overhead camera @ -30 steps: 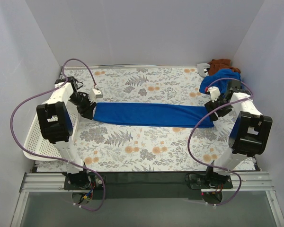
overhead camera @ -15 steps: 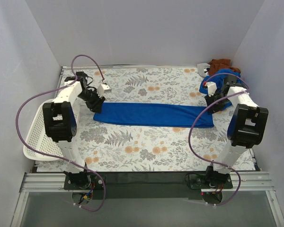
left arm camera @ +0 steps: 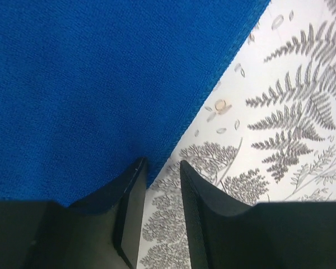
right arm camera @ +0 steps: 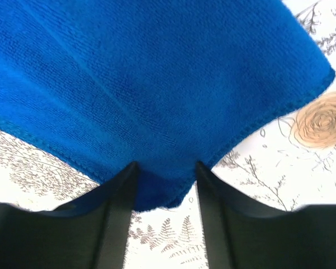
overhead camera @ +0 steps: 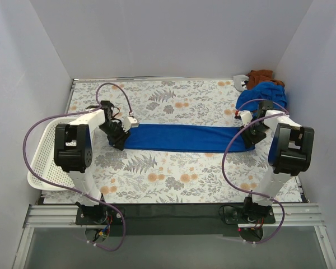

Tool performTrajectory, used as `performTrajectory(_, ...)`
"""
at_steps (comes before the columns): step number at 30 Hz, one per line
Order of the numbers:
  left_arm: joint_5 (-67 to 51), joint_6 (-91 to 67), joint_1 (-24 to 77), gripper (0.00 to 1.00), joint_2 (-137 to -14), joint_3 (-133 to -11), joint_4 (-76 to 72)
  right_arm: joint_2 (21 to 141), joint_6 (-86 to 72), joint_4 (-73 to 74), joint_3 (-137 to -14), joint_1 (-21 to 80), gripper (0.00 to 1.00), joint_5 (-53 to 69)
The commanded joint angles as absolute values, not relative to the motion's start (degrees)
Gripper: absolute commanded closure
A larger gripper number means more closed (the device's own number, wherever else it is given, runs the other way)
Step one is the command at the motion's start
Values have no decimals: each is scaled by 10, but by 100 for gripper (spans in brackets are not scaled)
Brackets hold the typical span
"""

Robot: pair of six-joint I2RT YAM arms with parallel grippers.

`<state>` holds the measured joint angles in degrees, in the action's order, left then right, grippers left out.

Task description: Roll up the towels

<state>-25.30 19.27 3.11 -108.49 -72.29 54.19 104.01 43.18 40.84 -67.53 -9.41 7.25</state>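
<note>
One royal-blue towel [overhead camera: 185,137] lies flat and stretched lengthwise across the floral table [overhead camera: 173,174]. My left gripper [overhead camera: 119,137] is low at its left end. In the left wrist view the left gripper [left arm camera: 161,165] has its jaws a little apart over bare table, the left finger [left arm camera: 131,196] touching the towel [left arm camera: 101,73] at its edge. My right gripper [overhead camera: 250,134] is at the right end. In the right wrist view the right gripper [right arm camera: 165,165] stands open with a corner of the towel [right arm camera: 157,73] lying between its fingers, not pinched.
A crumpled blue towel [overhead camera: 266,92] and a brown cloth [overhead camera: 261,74] are heaped in the back right corner. A white perforated basket [overhead camera: 39,162] hangs off the table's left edge. Grey walls close in on three sides.
Both arms have swung inward and down onto the towel's ends. The towel's left end has shifted toward the front a little. The right jaws narrowed, then widened again.
</note>
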Motion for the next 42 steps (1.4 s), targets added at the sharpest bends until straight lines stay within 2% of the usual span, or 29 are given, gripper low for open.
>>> performTrajectory(1, -181, 214, 17, 72, -1045, -686, 565, 1018, 463, 393, -657, -99, 52, 19)
performTrajectory(2, -178, 223, 14, 72, -1041, -682, 568, 1007, 463, 398, -658, -98, 46, 28)
performTrajectory(5, -179, 228, 5, 70, -1034, -698, 577, 988, 463, 416, -662, -98, 35, 67)
performTrajectory(8, -223, 225, 4, 64, -1043, -730, 597, 973, 448, 446, -691, -99, 35, 117)
performTrajectory(10, -255, 219, 5, 59, -1053, -770, 617, 969, 425, 455, -720, -99, 37, 154)
performTrajectory(14, -312, 201, 5, 55, -1067, -824, 625, 987, 376, 452, -785, -99, 50, 177)
performTrajectory(17, -313, 156, 5, 55, -1076, -854, 591, 1052, 333, 447, -845, -99, 59, 167)
performTrajectory(23, -276, 81, 1, 53, -1128, -932, 540, 1124, 323, 431, -896, -85, 60, 154)
performTrajectory(29, -256, 76, -27, 48, -1193, -1007, 561, 1155, 346, 432, -897, -68, 54, 141)
performTrajectory(34, -239, 89, -33, 45, -1210, -1010, 559, 1169, 361, 429, -882, -65, 54, 128)
performTrajectory(37, -235, 104, -34, 45, -1220, -1010, 568, 1174, 368, 427, -874, -65, 60, 123)
performTrajectory(42, -226, 114, -35, 48, -1231, -1002, 556, 1175, 373, 426, -875, -65, 82, 119)
